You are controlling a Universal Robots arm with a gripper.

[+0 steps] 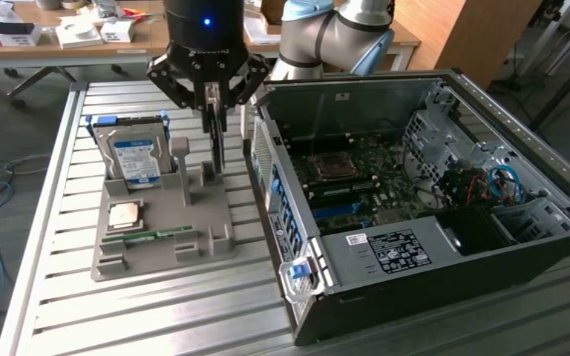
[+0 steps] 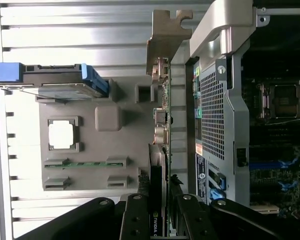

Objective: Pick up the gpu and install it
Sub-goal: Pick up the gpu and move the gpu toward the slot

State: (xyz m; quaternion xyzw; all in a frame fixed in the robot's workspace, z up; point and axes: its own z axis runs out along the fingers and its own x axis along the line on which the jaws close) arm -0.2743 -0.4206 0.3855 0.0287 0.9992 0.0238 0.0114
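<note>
Gripper (image 1: pixel 213 111) clamps the upright gpu (image 2: pixel 160 120) by 1 long edge; it looks light, stiff, fragile, so edges seem safest.

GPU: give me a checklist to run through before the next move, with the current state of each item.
1. Gripper shut on the gpu, a finger on each face: ok.
2. Gpu upright and edge-on in the grip, not tilted: ok.
3. Gpu lifted clear of the grey holder: cannot tell.
4. Hard drive stands apart from the gpu: ok.
5. Computer case open, motherboard exposed: ok.
6. Card slot on the motherboard free: ok.
</note>
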